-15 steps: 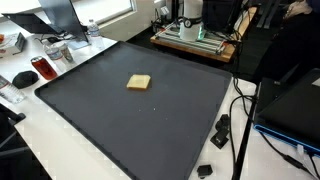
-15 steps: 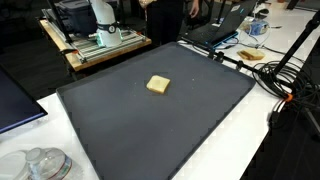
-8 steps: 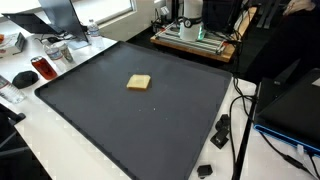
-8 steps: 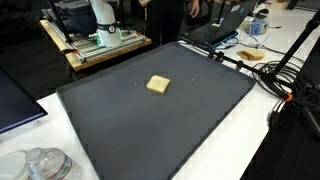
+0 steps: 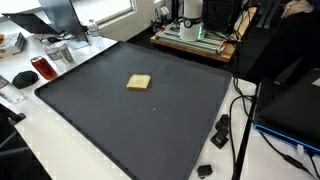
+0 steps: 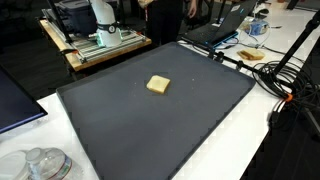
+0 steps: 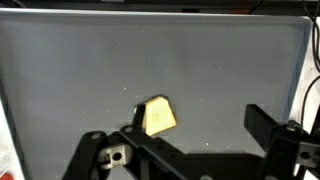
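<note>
Gripper (image 7: 172, 128) showed only in the wrist view, coming in from the bottom edge w/ its two black fingers (image 7: 262, 120) set wide apart and nothing between the pads; it hung above the mat, not touching anything. The tan square slice of bread (image 7: 157, 117) lay flat on the dark grey mat (image 7: 80, 70), just beyond the gripper body and within the gap between the fingers, closer to the finger at the picture's left than to the other one; its near edge was partly covered by the black linkage, so contact w/ that part couldn't be told. In both exterior views the slice (image 5: 139, 82) (image 6: 158, 85) sat alone approx. mid-mat, a bit toward the far side, well apart from every mat edge (image 5: 150, 130) (image 6: 150, 130). The gripper itself was out of frame there. Off the mat, on the white table, were a red drink can (image 5: 40, 68), a black mouse (image 5: 22, 77), black cables (image 5: 222, 130), and clear plastic bottles (image 6: 40, 163).
</note>
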{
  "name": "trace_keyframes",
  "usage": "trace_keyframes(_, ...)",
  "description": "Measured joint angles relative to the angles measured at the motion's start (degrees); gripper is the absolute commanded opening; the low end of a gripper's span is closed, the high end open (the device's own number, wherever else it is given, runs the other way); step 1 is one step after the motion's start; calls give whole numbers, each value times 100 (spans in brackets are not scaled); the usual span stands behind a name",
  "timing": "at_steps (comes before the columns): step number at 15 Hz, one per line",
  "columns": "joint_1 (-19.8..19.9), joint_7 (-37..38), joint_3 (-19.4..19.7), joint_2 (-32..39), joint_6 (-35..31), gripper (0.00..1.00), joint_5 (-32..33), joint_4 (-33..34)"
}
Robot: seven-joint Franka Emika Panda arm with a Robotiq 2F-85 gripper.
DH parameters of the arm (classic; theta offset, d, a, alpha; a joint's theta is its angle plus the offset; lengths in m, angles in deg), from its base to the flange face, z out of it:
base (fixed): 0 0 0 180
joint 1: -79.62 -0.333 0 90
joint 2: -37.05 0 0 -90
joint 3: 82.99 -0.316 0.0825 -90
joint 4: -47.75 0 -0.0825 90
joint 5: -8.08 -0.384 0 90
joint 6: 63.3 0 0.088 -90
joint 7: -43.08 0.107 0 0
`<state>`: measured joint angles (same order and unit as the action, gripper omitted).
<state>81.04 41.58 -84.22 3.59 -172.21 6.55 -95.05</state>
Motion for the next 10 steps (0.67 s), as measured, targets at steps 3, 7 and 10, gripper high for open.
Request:
trace_keyframes(3, -7, -8, 0, 0, -9, 100, -1, 0)
trace_keyframes(7, -395, -226, -49, -10, -38, 100, -122, 61)
trace_keyframes(10, -862, -447, -148, -49, -38, 100, -382, 108)
